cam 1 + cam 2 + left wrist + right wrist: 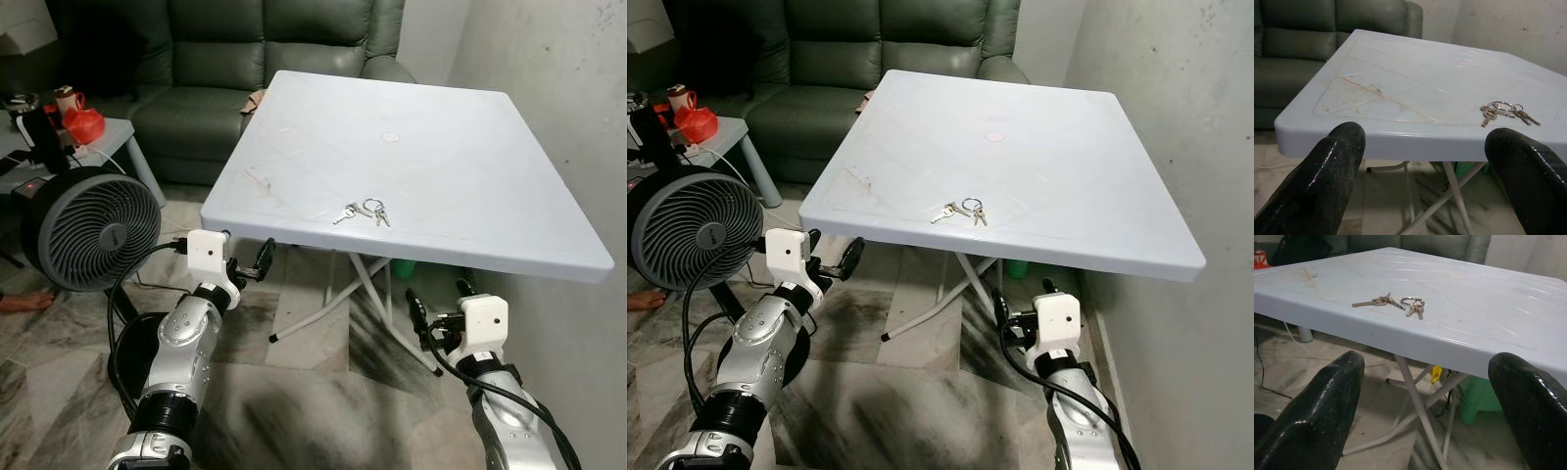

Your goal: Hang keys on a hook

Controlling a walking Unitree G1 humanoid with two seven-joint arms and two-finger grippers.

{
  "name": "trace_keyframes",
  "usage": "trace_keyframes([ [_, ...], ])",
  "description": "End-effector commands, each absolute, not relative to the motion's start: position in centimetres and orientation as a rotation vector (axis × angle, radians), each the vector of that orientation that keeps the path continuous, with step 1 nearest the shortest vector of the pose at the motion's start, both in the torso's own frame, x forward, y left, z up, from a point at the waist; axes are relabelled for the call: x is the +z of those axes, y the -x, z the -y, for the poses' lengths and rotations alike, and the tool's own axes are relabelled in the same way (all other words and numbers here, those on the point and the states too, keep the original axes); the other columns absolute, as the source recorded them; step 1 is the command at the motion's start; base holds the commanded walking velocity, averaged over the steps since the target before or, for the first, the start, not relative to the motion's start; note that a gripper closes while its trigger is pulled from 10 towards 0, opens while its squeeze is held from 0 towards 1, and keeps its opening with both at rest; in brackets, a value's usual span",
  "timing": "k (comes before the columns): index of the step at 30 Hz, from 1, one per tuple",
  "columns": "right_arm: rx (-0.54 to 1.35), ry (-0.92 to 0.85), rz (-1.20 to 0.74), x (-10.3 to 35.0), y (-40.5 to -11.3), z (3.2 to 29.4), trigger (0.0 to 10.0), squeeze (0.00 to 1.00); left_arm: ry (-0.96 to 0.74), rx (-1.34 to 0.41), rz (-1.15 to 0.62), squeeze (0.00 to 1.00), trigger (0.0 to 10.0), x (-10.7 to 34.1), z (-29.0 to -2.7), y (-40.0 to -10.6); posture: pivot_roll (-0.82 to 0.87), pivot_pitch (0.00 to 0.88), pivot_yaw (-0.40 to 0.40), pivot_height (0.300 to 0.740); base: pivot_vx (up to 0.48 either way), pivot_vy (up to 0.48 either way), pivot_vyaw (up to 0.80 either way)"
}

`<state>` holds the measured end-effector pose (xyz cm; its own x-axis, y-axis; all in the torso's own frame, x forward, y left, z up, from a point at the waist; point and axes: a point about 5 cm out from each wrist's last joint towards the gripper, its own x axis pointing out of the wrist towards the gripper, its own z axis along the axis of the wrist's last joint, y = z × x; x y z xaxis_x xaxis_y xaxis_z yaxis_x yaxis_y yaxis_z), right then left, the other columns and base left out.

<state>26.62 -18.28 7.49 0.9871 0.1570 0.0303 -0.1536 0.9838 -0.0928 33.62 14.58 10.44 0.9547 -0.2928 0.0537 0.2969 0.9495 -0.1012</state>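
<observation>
Standing at the near edge of the white folding table [470, 166]. The keys [362, 211] lay flat on its top, close to that near edge, a ring with several keys fanned to either side. I could make out no hook in any view, so the hang location was unknown at this point.

Left gripper [250, 262] was held just below the table's near-left corner, fingers [1327, 171] spread wide apart and empty. Right gripper [431, 313] sat lower, under the near edge, its fingers [1322, 406] likewise apart, nothing between them.

My judgement: the step in hand was the pick-up, not yet begun. The right arm looked the better placed. I would need to raise it above the tabletop first, come down over the ring itself, not the loose keys, and close with fingertips pressed to the surface, since the keys lie thin and flat and could slide off the edge.
</observation>
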Motion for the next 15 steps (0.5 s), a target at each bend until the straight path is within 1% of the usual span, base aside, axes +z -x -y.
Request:
trace_keyframes([
  [1, 0.157, 0.087, 0.053, 8.01, -26.79, 18.41, 10.0, 0.00, 0.103, -0.308, 0.049, 0.00, 10.0, 10.97, -14.60, -33.84, 0.02, 0.000, -0.036, 0.740, 0.319, 0.000, 0.00],
  [15, 0.153, 0.087, 0.052, 8.06, -26.88, 18.43, 10.0, 0.00, 0.112, -0.308, 0.051, 0.00, 10.0, 11.21, -14.66, -34.09, 0.01, 0.000, -0.030, 0.740, 0.324, 0.000, 0.00],
])
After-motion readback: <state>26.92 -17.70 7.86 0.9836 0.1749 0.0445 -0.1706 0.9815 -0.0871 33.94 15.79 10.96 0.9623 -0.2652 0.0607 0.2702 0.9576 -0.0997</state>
